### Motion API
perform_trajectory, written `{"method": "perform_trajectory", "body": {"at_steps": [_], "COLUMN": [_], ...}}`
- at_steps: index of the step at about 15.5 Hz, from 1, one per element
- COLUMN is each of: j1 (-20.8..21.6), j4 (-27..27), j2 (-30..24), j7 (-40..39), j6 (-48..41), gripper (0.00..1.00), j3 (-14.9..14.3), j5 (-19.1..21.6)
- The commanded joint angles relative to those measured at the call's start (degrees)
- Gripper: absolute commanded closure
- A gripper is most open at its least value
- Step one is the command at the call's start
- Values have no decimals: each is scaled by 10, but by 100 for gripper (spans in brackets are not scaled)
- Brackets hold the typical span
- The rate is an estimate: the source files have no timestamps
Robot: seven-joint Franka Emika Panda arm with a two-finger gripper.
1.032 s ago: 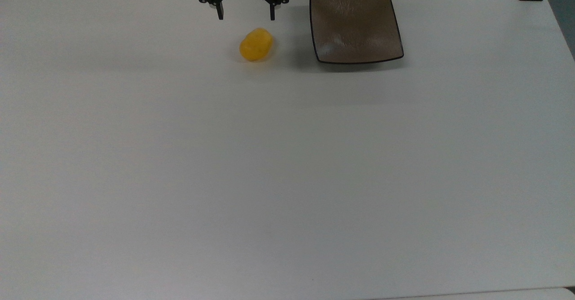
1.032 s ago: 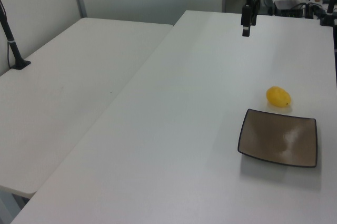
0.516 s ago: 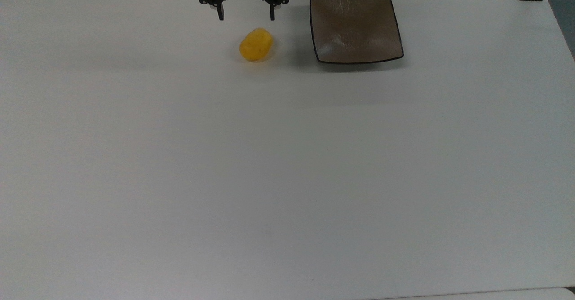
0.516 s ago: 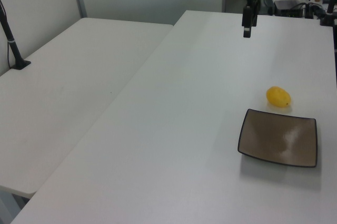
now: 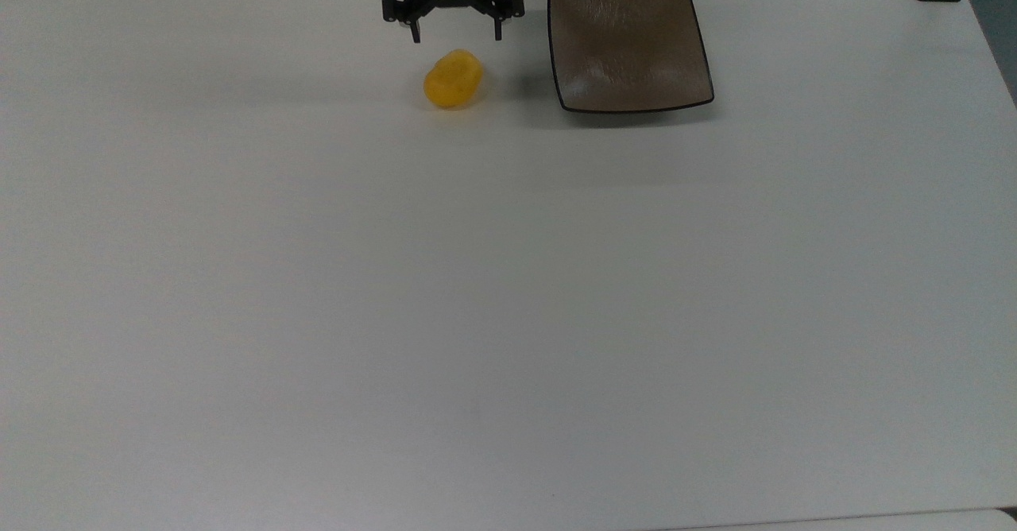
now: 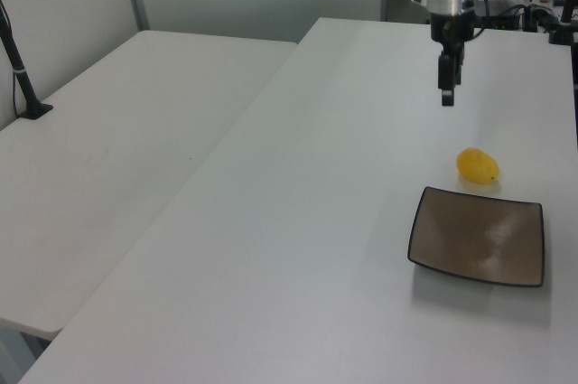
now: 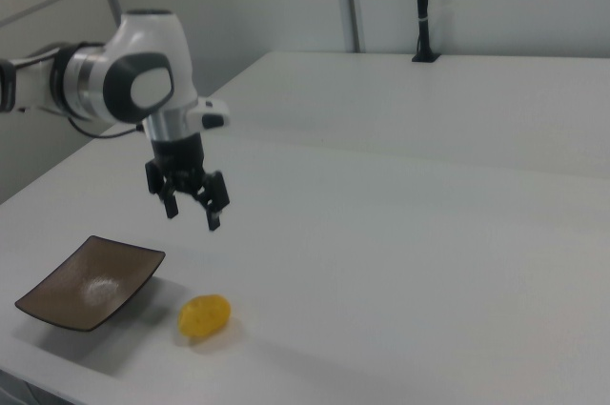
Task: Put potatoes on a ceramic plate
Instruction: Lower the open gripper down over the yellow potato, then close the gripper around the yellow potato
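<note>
Hand (image 5: 457,36) open above potato (image 5: 453,79); ceramic plate (image 5: 632,50) holds no potato

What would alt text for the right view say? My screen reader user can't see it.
A white robot arm holds its open black pincer in the air above a white table, holding nothing. Below it, near the table's front edge, lies a small yellow potato, with an empty square brown plate at the right view's left of it.
</note>
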Motion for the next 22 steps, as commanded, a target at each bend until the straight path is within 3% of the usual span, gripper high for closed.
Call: {"method": "perform_trajectory", "body": {"at_steps": [1,6,8,22], "j1": [2,2,2,2], "j4": [-98,-190,-205,-240], "j2": [-39,-37,-37,-33], "j7": [91,298,342,341], "j6": [82,226,236,227], "gripper": [0,0,0,0], "j3": [1,1,1,0], "j5": [24,33,33,22]}}
